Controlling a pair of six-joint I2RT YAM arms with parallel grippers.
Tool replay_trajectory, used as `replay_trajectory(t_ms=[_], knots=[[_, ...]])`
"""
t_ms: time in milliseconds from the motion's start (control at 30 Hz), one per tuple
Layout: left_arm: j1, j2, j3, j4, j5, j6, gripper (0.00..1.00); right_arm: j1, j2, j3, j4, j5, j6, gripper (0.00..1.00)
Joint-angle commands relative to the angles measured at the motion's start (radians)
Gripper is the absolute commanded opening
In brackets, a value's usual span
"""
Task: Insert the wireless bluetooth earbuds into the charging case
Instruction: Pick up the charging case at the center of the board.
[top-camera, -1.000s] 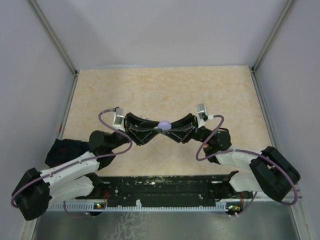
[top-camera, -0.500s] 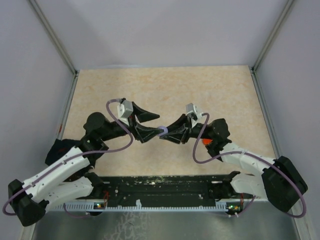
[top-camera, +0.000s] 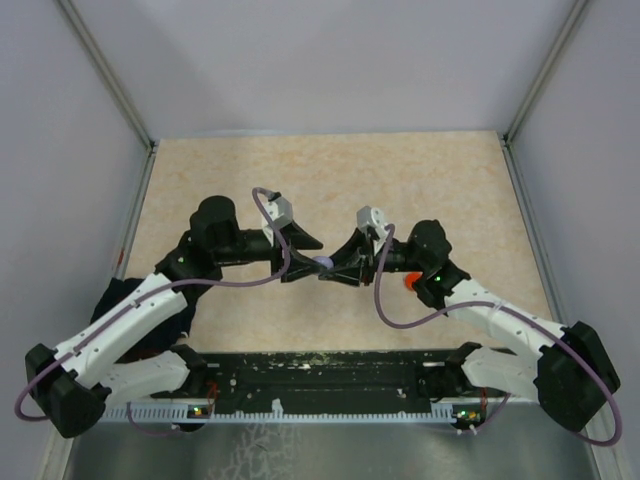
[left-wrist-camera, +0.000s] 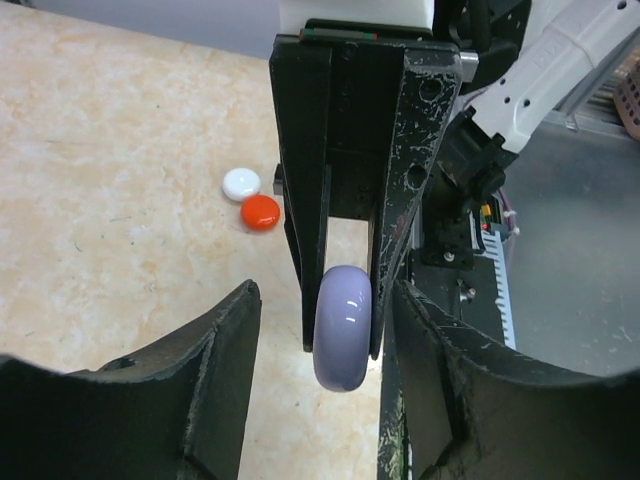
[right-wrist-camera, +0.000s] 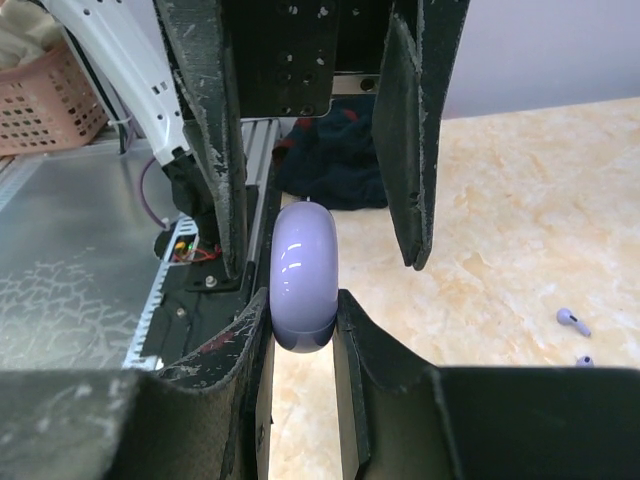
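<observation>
Lilac, glossy and round, the plastic charging case (right-wrist-camera: 303, 270) stands on edge, clamped tight in my right fingers (top-camera: 338, 268). My left fingers (top-camera: 306, 256) have just released it and now flank it, spread apart. It looks still unopened, with the lilac stemmed earbuds (right-wrist-camera: 572, 320) waiting on the beige counter (right-wrist-camera: 500, 200), well apart from both.

The left arm (top-camera: 130, 315) and right arm (top-camera: 500, 320) both reach inward from their bases, and their wrists meet head-on over the middle of the table. The right gripper (top-camera: 330, 267) pinches a lilac charging case (right-wrist-camera: 303, 275) edge-on between its fingertips. The left gripper (top-camera: 306, 257) faces it with its jaws spread. One finger stands on each side of the case, and neither touches it.
</observation>
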Motion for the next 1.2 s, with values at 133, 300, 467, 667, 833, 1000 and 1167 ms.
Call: replay_trajectory(t_ms=[133,300,467,667,833,1000,1167], knots=[[0.047,0.029,0.037,-0.047,0.170,0.020,0.55,-0.007,-0.015,0.085,-0.086,-0.042,-0.104,0.00],[0.053,0.056,0.042,-0.051,0.198,0.012,0.43,-0.006,0.002,0.096,-0.091,-0.049,-0.113,0.00],[0.061,0.048,0.024,-0.018,0.198,-0.013,0.12,-0.007,0.006,0.083,-0.074,-0.035,-0.125,0.10],[0.061,0.008,-0.025,0.059,0.171,-0.060,0.00,-0.007,0.000,0.034,0.038,-0.015,-0.075,0.31],[0.061,-0.025,-0.066,0.133,0.135,-0.098,0.00,-0.007,-0.001,-0.007,0.151,0.006,-0.003,0.41],[0.061,-0.061,-0.125,0.242,0.111,-0.157,0.00,-0.007,0.001,-0.054,0.268,0.045,0.073,0.43],[0.061,-0.071,-0.145,0.285,0.108,-0.177,0.00,-0.007,0.024,-0.067,0.370,0.047,0.143,0.42]])
